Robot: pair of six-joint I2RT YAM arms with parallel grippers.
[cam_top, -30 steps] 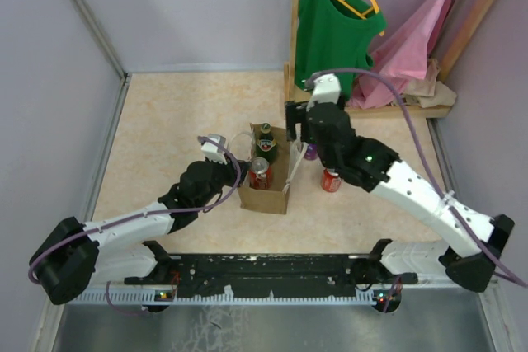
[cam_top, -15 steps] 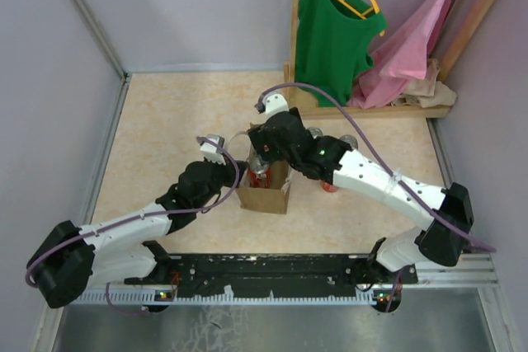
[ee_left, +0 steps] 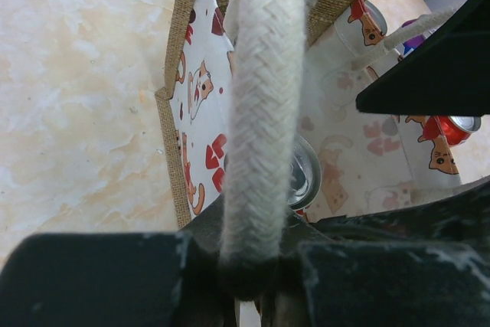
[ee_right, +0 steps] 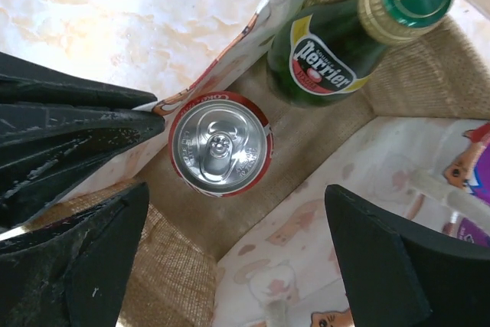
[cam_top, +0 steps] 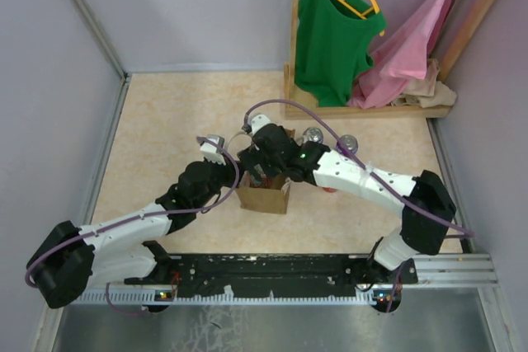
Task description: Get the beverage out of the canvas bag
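Observation:
The canvas bag [cam_top: 262,196] stands upright mid-table, its printed lining [ee_left: 200,105] and burlap floor [ee_right: 306,139] showing. Inside stand a red soda can [ee_right: 220,144] and a green Perrier bottle [ee_right: 335,53] with a green cap. My left gripper [cam_top: 221,151] sits at the bag's left side, shut on a thick white rope handle [ee_left: 260,112] that runs up between its jaws [ee_left: 256,281]. My right gripper [cam_top: 259,159] hovers directly over the bag's mouth, pointing down. Its jaws stand open [ee_right: 237,201], the can just ahead of the gap, and nothing is between the fingers.
A wooden clothes rack [cam_top: 294,47] with a green top [cam_top: 330,30] and pink cloth [cam_top: 412,43] stands at the back right. Loose cans [cam_top: 313,133] [cam_top: 348,143] sit right of the bag, behind my right arm. Grey walls close in on both sides.
My right arm swung left from beside the bag to above its mouth, and its jaws widened. My left gripper closed on the rope handle and has stayed in place.

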